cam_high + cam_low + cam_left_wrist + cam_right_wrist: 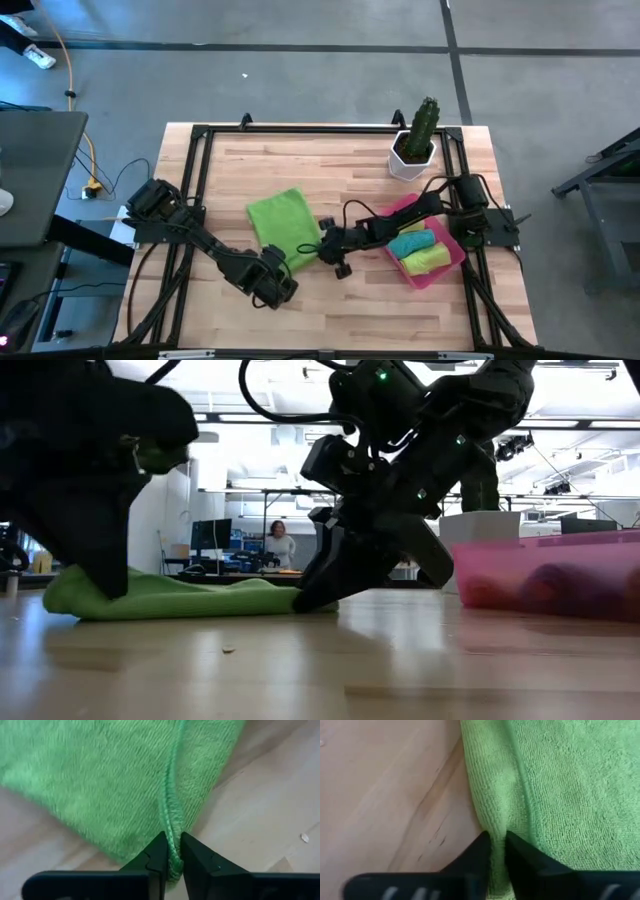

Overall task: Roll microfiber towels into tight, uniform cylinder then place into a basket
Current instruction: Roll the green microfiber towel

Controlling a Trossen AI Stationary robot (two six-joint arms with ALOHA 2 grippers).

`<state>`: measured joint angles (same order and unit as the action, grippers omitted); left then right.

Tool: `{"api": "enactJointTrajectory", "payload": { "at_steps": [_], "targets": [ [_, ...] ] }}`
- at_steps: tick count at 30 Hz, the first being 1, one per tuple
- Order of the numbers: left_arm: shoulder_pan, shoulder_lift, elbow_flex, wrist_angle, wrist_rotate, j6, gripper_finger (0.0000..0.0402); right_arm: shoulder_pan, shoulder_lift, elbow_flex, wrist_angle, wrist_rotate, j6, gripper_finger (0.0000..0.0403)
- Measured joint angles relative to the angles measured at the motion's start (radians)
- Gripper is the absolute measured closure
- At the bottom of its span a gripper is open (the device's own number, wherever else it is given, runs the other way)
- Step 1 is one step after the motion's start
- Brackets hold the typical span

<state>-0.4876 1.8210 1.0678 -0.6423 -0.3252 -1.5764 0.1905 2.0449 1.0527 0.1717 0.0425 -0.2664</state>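
Observation:
A lime green microfiber towel (278,224) lies spread on the wooden table left of centre; in the low view it is a low green heap (170,596). My left gripper (283,264) is shut on its near edge. My right gripper (318,247) reaches in from the right and is shut on its near right corner. The pink basket (452,262) stands at the right with a teal roll (408,243) and a yellow roll (426,260) lying in it. My left gripper pinches the towel's stitched hem (171,831) between its two fingers, at the towel's near edge. The fingers point steeply down from above and lie along the hem. The rest of the towel lies on the table. My right gripper pinches a small raised ridge of cloth (498,831) at the towel's right edge, near its near corner. The fingers slant down from the table's right side. One layer or several, I cannot tell. The towel beyond the fingers lies flat on the table.
A white pot with a green cactus (413,150) stands at the far right, just behind the basket. Bare wood lies along the far and near sides of the table. In the low view a person shows in the room beyond the table.

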Motion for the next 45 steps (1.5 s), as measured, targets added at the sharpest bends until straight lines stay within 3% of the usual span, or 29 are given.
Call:
{"api": "enactJointTrajectory", "payload": {
  "at_steps": [4,10,22,27,32,36,45],
  "targets": [
    [0.001,-0.002,0.019,-0.011,-0.011,0.128,0.0345,-0.001,0.000,0.000,-0.014,-0.029,0.007,0.0395],
    [0.002,-0.004,0.062,-0.134,-0.007,0.533,0.0320,-0.002,0.001,0.000,-0.020,-0.042,0.058,0.0393],
    [0.000,-0.006,0.166,-0.233,-0.043,1.117,0.0319,-0.033,0.001,-0.001,-0.025,-0.107,0.184,0.0400],
    [0.018,-0.007,0.184,-0.355,-0.024,1.142,0.0314,-0.040,0.001,-0.002,-0.025,-0.129,0.191,0.0400],
    [0.038,-0.007,0.184,-0.457,0.172,1.030,0.0314,-0.040,0.001,-0.002,-0.025,-0.128,0.194,0.0400],
    [0.043,-0.007,0.184,-0.447,0.230,1.014,0.0314,-0.040,0.001,-0.002,-0.024,-0.127,0.221,0.0400],
    [0.001,-0.007,0.245,-0.309,0.191,1.084,0.0313,-0.040,0.001,-0.002,-0.023,-0.126,0.245,0.0400]
  ]
}}
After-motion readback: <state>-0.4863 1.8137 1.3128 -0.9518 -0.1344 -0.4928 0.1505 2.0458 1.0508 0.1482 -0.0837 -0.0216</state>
